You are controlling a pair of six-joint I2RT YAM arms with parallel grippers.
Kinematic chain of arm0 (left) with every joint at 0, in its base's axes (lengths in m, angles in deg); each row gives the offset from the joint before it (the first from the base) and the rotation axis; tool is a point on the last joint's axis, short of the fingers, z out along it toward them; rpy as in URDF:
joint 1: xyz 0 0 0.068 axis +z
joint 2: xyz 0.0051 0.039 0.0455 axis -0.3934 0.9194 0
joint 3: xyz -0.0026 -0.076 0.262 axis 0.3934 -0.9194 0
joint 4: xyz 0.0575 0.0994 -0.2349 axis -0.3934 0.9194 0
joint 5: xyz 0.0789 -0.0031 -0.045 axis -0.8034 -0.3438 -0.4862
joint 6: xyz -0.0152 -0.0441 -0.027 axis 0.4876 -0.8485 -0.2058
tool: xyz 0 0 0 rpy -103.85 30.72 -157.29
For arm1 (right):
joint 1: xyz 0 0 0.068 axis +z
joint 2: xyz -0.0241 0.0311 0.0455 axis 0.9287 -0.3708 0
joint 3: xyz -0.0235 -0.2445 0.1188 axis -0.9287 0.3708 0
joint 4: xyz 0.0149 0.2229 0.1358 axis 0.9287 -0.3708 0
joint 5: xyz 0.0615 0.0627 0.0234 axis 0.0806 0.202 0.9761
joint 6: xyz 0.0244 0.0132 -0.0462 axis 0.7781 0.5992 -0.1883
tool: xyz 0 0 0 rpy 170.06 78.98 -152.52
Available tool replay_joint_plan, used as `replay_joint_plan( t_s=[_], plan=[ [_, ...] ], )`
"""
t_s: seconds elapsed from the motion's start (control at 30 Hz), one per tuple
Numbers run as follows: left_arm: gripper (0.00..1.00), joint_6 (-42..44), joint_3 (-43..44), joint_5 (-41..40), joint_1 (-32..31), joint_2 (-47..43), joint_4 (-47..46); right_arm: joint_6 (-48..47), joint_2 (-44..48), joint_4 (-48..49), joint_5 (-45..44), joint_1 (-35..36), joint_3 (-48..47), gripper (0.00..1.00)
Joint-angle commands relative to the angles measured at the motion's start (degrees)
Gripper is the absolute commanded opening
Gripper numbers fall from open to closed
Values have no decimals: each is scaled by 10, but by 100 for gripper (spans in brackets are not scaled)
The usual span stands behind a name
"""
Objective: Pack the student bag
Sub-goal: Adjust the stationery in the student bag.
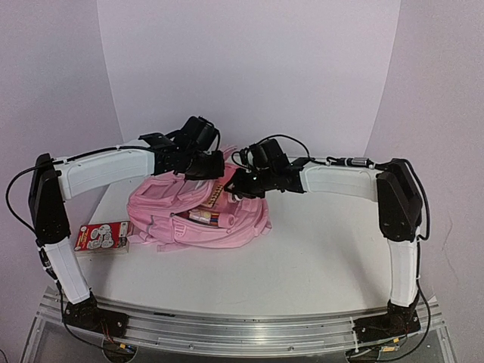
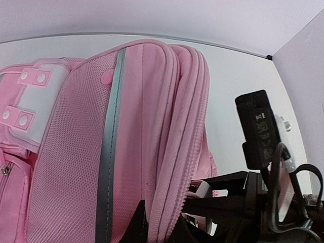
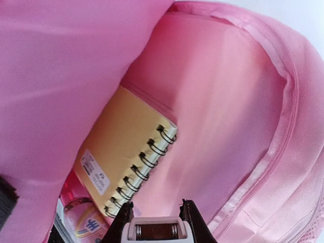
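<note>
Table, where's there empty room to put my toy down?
The widest bare patch of table lies between the student bag and the right arm. Another bare strip runs between the bag and the arm bases. It's crowded on the left, where a red box lies by the bag, and above the bag, where the left hand and right hand meet.

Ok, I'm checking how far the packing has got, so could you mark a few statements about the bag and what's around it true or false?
1. A yellow spiral notebook sits inside the student bag. True.
2. The red box is packed in the bag. False: it lies on the table, left of the bag.
3. The bag is zipped shut. False: its opening gapes and the contents show.
4. The right gripper is at the bag's opening. True.
5. The left gripper hangs clear of the bag. False: it is shut on the bag's rim.
</note>
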Motion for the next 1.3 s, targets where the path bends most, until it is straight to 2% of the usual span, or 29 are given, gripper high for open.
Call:
replay_joint_plan(
  t_s=[0.0,0.2,0.33,0.4,0.47,0.5,0.57,0.7,1.07,1.27],
  plan=[
    [0,-12,37,-30,2,-71,-76,-16,22,12,-26,1,-51,3],
    [0,-23,17,-59,3,-108,-90,-27,-95,8,-14,1,-206,3],
    [0,-29,10,-76,5,-127,-91,0,-215,-22,1,1,-372,4],
    [0,-33,5,-82,6,-132,-92,19,-284,-49,16,2,-469,14],
    [0,-35,1,-85,7,-135,-94,25,-336,-57,30,2,-535,39],
    [0,-36,-1,-86,8,-136,-94,26,-343,-60,28,3,-540,48],
    [0,-37,-8,-89,9,-140,-95,14,-332,-60,23,4,-521,63],
    [0,-39,-26,-87,11,-148,-108,-28,-281,-61,8,6,-468,76],
    [0,-39,-58,-87,14,-157,-116,-122,-118,-66,-7,4,-292,86],
    [0,-40,-71,-82,16,-159,-121,-157,10,-68,27,2,-119,90]
  ],
)
